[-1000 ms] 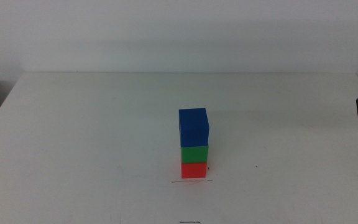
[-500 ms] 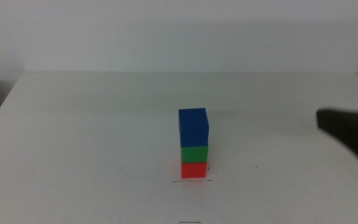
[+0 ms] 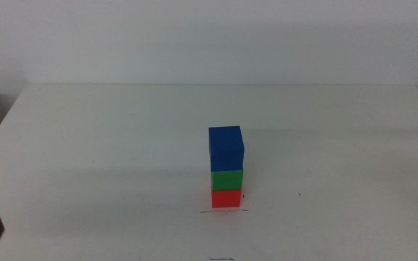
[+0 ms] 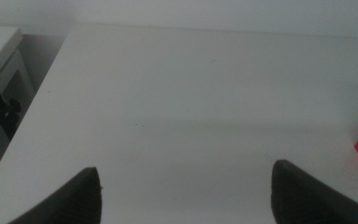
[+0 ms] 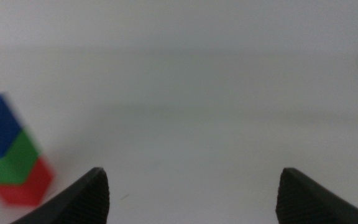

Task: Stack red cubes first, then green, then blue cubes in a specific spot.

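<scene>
A small bright-red cube (image 3: pixel 226 198) is seen on the white table (image 3: pixel 107 145), a little toward 5 o'clock from the table's middle. A small bright-green cube (image 3: pixel 227 179) is set right on top of it, and a small deep-blue cube (image 3: pixel 226 148) is set on the green one. The tower is touched by nothing. The left gripper (image 4: pixel 185 193) is kept far off at 8 o'clock, its jaws spread wide with nothing between them. The right gripper (image 5: pixel 194 193) is kept far off at 3 o'clock, jaws also wide apart.
</scene>
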Controlling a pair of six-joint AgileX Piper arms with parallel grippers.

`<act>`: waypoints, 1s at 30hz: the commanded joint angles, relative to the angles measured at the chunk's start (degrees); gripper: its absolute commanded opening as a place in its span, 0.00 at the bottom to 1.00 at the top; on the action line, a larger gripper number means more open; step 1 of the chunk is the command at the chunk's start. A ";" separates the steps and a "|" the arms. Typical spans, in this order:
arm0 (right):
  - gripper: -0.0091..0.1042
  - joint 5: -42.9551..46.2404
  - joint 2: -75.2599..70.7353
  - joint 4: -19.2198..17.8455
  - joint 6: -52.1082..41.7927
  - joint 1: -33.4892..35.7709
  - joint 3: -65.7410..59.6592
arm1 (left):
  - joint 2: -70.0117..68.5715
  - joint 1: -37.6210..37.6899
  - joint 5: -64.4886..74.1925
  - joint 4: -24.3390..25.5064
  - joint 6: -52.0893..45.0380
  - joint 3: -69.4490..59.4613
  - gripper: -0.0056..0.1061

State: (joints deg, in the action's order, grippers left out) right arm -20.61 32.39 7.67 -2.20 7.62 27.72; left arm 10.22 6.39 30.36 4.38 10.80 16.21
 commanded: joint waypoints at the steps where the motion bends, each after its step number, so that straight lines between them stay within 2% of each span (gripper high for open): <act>1: 0.90 8.59 -4.39 -2.76 -0.67 -2.25 -2.34 | -3.65 -0.17 -7.75 -0.50 0.32 -2.11 0.89; 4: 0.90 10.33 -10.78 -5.89 -0.67 -2.28 -6.94 | -7.98 -0.17 -10.71 -0.55 0.32 -6.22 0.89; 7: 0.90 10.33 -16.22 -7.32 -0.67 -2.28 -11.21 | -11.10 -0.17 -12.60 -0.55 0.32 -9.75 0.89; 20: 0.90 14.72 -27.58 -7.06 -0.67 -3.28 -26.46 | -12.48 -0.23 -18.50 -0.55 0.32 -16.55 0.89; 22: 0.90 16.27 -28.55 -5.85 -0.67 -4.37 -28.20 | -12.48 -0.23 -19.82 -0.55 0.32 -17.87 0.89; 25: 0.90 15.65 -30.41 -4.14 -0.67 -6.01 -28.67 | -12.48 -0.23 -19.35 -0.55 0.32 -17.75 0.89; 30: 0.90 15.86 -32.85 -4.14 -0.67 -6.85 -28.67 | -12.46 -0.23 -19.24 -0.55 0.32 -17.75 0.89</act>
State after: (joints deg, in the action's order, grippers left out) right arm -9.51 -0.37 3.65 -2.20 1.24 -1.54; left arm -0.67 6.39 15.81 4.38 10.80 -1.58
